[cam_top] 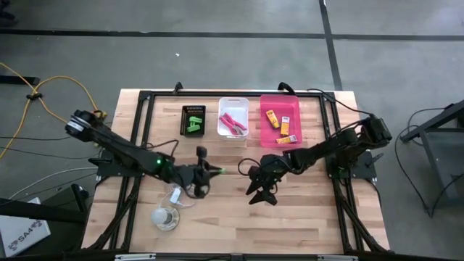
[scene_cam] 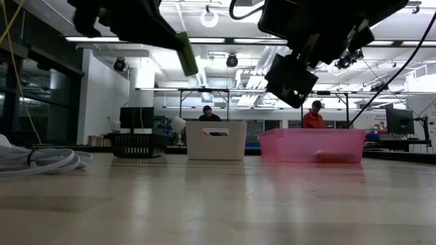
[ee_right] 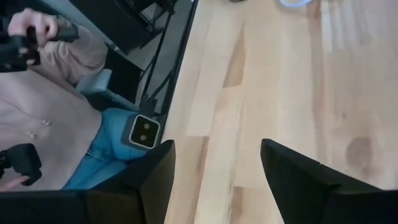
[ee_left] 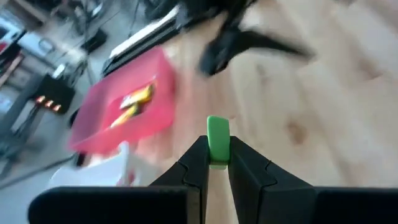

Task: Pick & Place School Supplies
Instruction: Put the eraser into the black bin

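Ceiling strip lights (scene_cam: 225, 41) behind me glare white in the low view, turning my arms into dark silhouettes, while my left wrist view smears with motion blur around the pink bin (ee_left: 124, 112) and the table (cam_top: 304, 210) lies evenly, softly lit.

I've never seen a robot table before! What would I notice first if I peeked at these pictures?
Probably the left gripper over the middle of the wooden table, pinching a little bright green piece. Next, the right gripper beside it, fingers spread wide with nothing between them. Behind them at the table's far edge sit a black basket, a white bin and a pink bin.
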